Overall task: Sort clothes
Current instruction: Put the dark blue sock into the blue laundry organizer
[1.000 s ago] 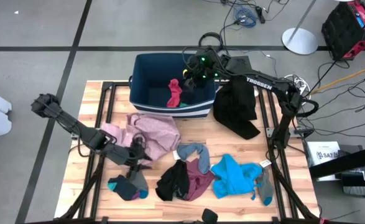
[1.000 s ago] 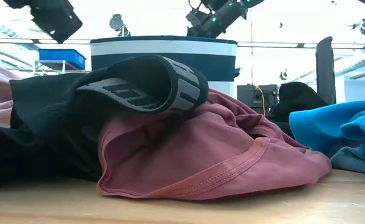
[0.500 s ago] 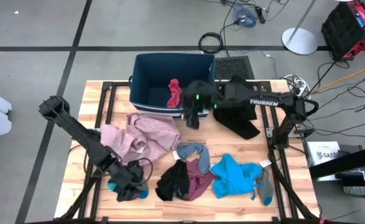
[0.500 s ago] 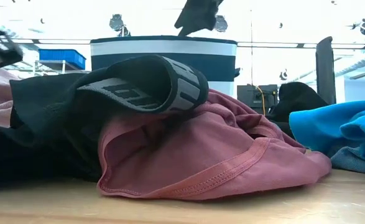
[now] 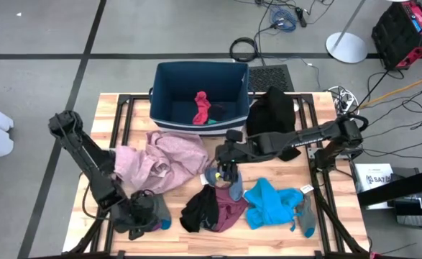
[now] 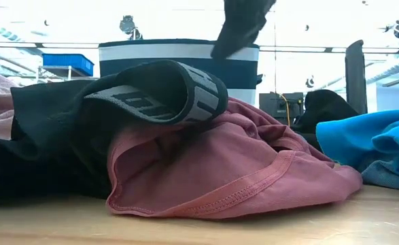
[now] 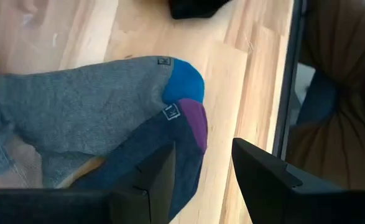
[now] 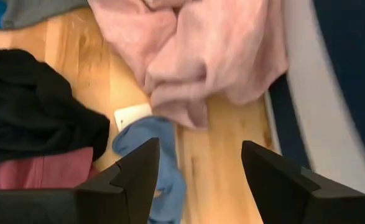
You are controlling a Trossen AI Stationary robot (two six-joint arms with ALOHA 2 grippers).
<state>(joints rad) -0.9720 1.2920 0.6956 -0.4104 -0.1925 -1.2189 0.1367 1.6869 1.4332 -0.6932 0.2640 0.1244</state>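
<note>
My left gripper stands open just over a pair of socks at the near left, one grey with a blue toe and one navy with a purple toe. My right gripper hangs open above a grey-blue sock at the table's middle. The sock lies beside a pale pink garment. A black and a maroon garment lie bunched near the front edge, next to a bright blue one.
A dark blue bin at the far edge holds a red sock and a teal one. A black garment lies to its right. A grey sock lies at the near right. Bare wood shows at the far left.
My left gripper has gone down and toward the near edge, rolling as it went, from beside the pink garment to over the paired socks. My right gripper has swung from above the bin toward the near edge and lower, to over the grey-blue sock. The clothes have not moved.
</note>
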